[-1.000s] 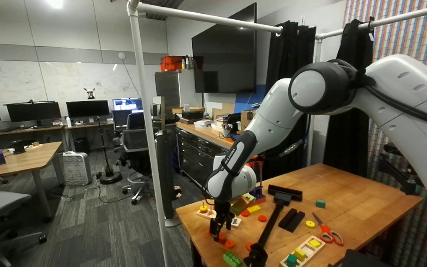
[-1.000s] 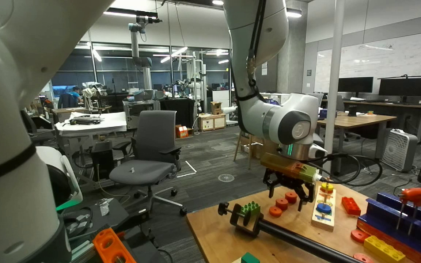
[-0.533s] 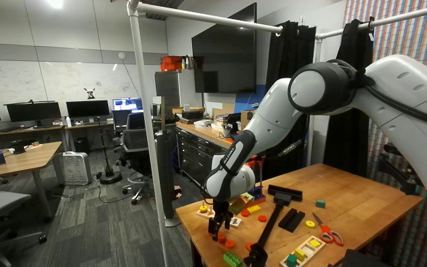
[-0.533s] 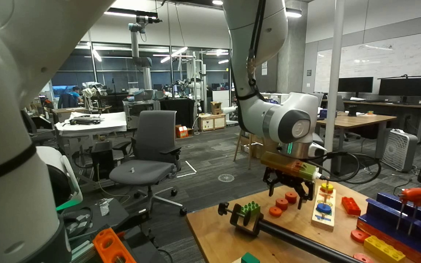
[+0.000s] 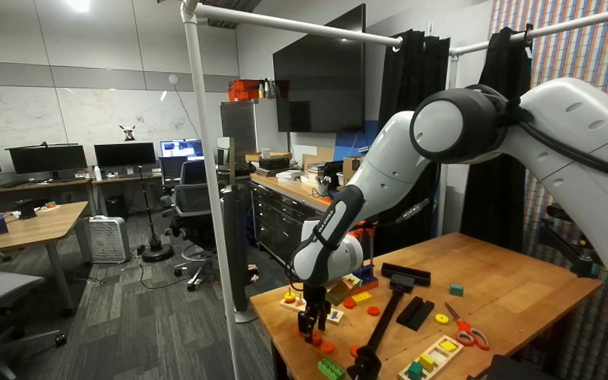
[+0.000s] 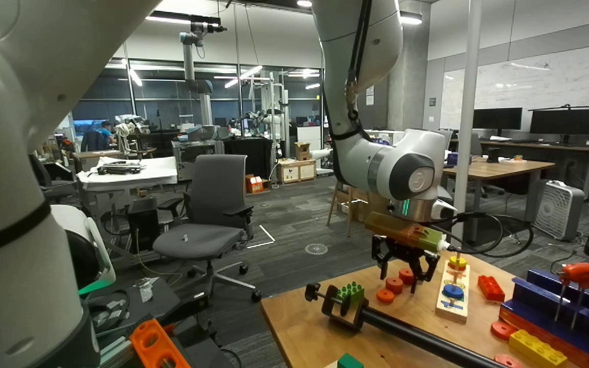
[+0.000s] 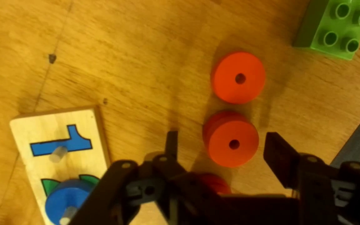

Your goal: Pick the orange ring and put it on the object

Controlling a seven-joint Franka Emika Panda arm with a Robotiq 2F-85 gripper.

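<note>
Hovering with the black Robotiq gripper (image 7: 223, 142) low over the wooden desk (image 5: 494, 274), close to the left edge as framed in an exterior view. Showing both fingers (image 7: 278, 156) wide apart in the wrist view and gripping nothing. Framing the middle orange ring (image 7: 232, 143) between the fingertips there, nearer the finger on the view's right side; not revealing whether touching it. Completing the row on the desk with a second orange ring (image 7: 238, 78) to one side and a third orange ring (image 6: 405, 275) to the other. Including, toward the desk's far corner in an exterior view, a wooden peg board (image 6: 461, 306) bearing a blue ring (image 7: 61, 198) and a yellow ring (image 6: 458, 263). Displaying a green toy brick (image 6: 350, 291) just behind the head of a black bar clamp (image 6: 407, 330).
</note>
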